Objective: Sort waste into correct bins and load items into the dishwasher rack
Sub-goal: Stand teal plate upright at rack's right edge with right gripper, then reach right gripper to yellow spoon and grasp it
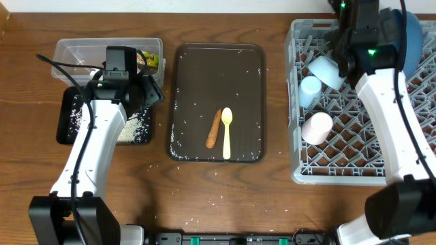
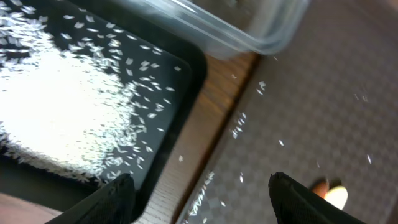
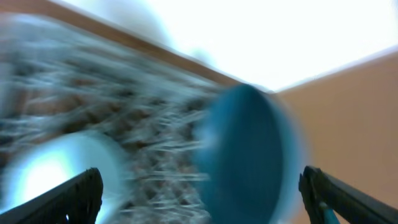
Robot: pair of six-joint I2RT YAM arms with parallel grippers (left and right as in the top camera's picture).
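**Left claw [image 2: 205,199] and right claw [image 3: 205,199] both spread wide, holding nothing**

The large dark brown serving tray [image 1: 204,75] lies mid-tabletop [image 1: 225,197], and everything else is placed from it.

Left of it, at the far side, is the clear plastic rectangular tub [image 1: 109,49], with the small yellow-green wrapper [image 1: 148,61] in the corner nearest the serving tray. In front of the tub, the shallow black rectangular tray [image 1: 68,133] holds a heap of loose white rice grains [image 2: 56,106]. The left claw hangs over the strip of tabletop between the black tray and the serving tray.

On the serving tray, towards its near edge, the brown sausage-like stick [image 1: 214,128] lies just beside the pale yellow spoon [image 1: 227,133]. Stray grains dot the tray around them.

Right of the serving tray stands the large square grey plastic lattice rack [image 1: 340,163]. Along its side nearest the tray are the light-blue bowl with white inside [image 1: 327,68], the small light-blue cup [image 1: 310,87] and the small pink cup [image 1: 317,127]. The dark blue round plate [image 1: 411,37] stands on edge at the rack's far side. The right claw hovers above the rack; its wrist view is blurred.
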